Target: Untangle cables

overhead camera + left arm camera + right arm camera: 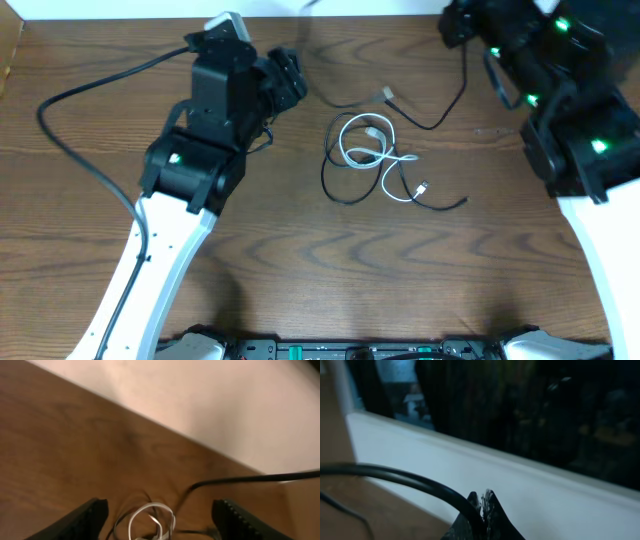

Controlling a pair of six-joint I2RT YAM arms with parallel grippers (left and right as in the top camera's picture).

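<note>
The white cable (372, 152) lies looped at the table's middle, laced through a thin black cable (330, 182). A black strand (440, 124) runs from the tangle up to my right gripper (462, 32) at the far right. In the right wrist view that gripper (484, 496) is shut, with the black cable (420, 484) entering its jaws. My left gripper (288, 84) hovers left of the tangle. In the left wrist view it (160, 505) is open and empty, with the white loop (150, 519) on the table between its fingers and a black strand (240, 480) beyond.
The wooden table (300, 260) ends at a pale wall along the far edge (210, 405). A thick black arm wire (75, 140) curves across the left side. Small plug ends (388, 95) lie by the tangle.
</note>
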